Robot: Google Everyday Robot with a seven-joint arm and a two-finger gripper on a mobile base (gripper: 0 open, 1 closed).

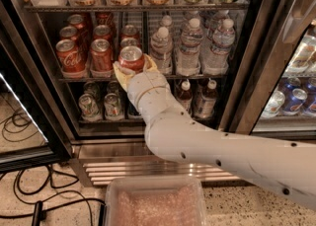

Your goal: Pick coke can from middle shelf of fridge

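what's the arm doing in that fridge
A robot arm reaches into the open fridge, and its hand is closed around one coke can at the front of the middle shelf. More red cans and water bottles stand on either side. The can is not yet drawn clear.

Coke can (131, 57): red, silver top, white script, about upright with its top tipped slightly toward the camera. It sits at the front edge of the middle shelf (197, 76), at 11 o'clock from frame centre. Gripper (134, 66) is at the can, pale fingers (120, 73) pressed to its left and right sides. More red cans (69, 57) at the can's 9 o'clock, water bottles (190, 47) at 3 o'clock, same wire rack. Fridge (113, 168): door open, steel frame, ribbed base grille at 6 o'clock.
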